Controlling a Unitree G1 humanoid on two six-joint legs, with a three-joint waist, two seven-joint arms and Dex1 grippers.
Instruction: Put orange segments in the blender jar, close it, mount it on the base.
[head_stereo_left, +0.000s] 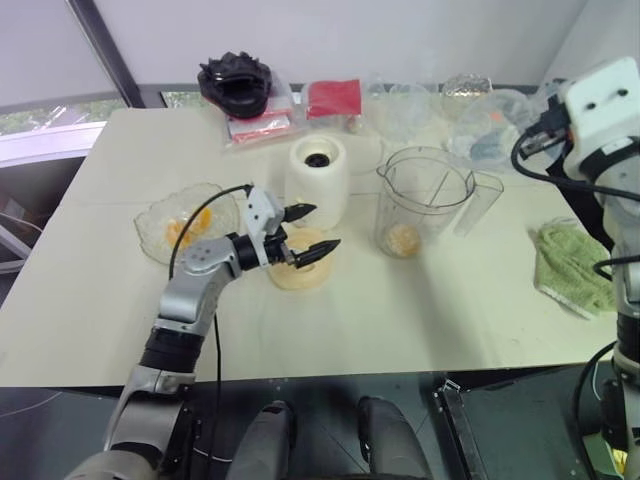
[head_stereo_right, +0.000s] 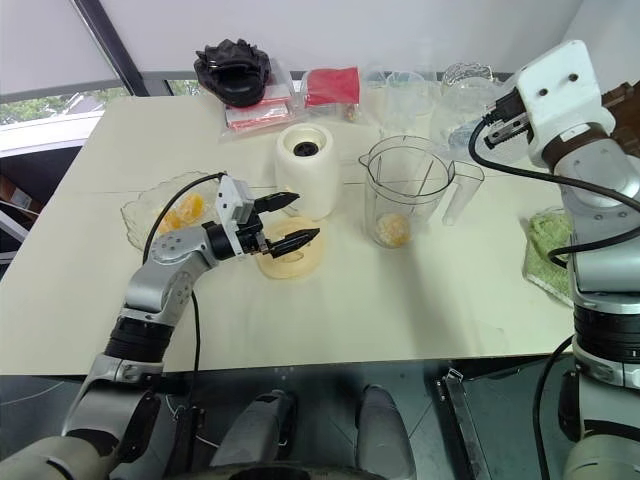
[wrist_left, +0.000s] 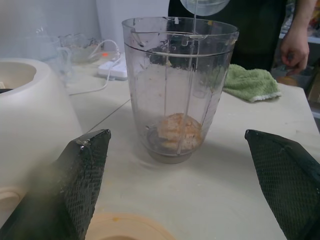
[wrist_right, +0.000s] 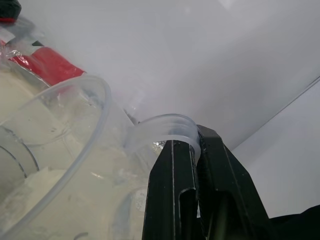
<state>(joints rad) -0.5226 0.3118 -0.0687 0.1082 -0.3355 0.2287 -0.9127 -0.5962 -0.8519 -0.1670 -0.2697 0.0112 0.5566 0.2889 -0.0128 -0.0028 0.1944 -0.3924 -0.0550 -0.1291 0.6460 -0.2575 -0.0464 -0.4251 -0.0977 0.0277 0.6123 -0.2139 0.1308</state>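
Observation:
The blender jar (head_stereo_left: 425, 200) stands upright and uncovered at mid table, with orange segments (head_stereo_left: 403, 240) lying on its bottom. To its left stands the cream base (head_stereo_left: 318, 180) with its black socket facing up. More orange segments (head_stereo_left: 188, 226) lie in a scalloped glass dish (head_stereo_left: 150, 235) at the left. My left gripper (head_stereo_left: 325, 227) is open and level, well above a flat cream lid (head_stereo_left: 300, 272). It points at the jar (wrist_left: 177, 90), and nothing is between its fingers. My right gripper (wrist_right: 196, 142) is raised at the back right, shut on the handle of a clear plastic jug (wrist_right: 75, 115).
A green cloth (head_stereo_left: 575, 265) lies near the right table edge. Along the back edge are a black object (head_stereo_left: 238, 85), a red packet (head_stereo_left: 333, 97) and several clear containers (head_stereo_left: 410, 100). A person's hand (wrist_left: 295, 47) shows beyond the table.

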